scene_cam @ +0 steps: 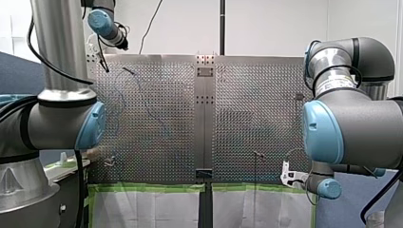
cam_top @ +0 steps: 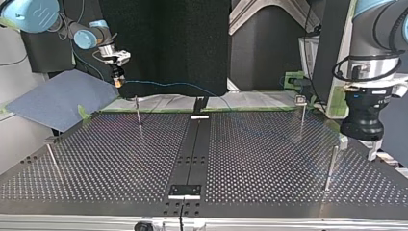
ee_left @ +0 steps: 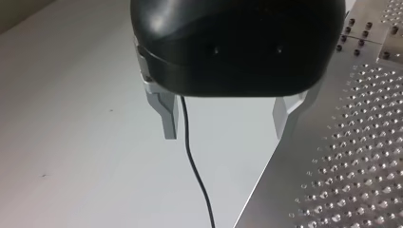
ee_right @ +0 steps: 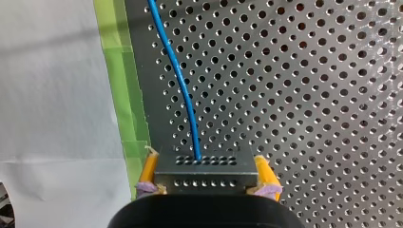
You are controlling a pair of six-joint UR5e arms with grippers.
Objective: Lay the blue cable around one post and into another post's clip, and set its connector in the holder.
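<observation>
Both hang at table (ee_right: 309,95) edges: right jaws clamp the connector (ee_right: 205,173), left jaws gape empty.

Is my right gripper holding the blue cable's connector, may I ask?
Yes, the right gripper clamps its yellow pads on the connector the blue cable enters.

My desk (cam_top: 120,159) is a metal plate full of small holes, split by a dark middle strip (cam_top: 196,144). Four thin posts (cam_top: 139,115) stand on it, well apart. Green tape (scene_cam: 147,187) lines one edge. A blue cable (ee_right: 180,80) trails over the holes.
</observation>
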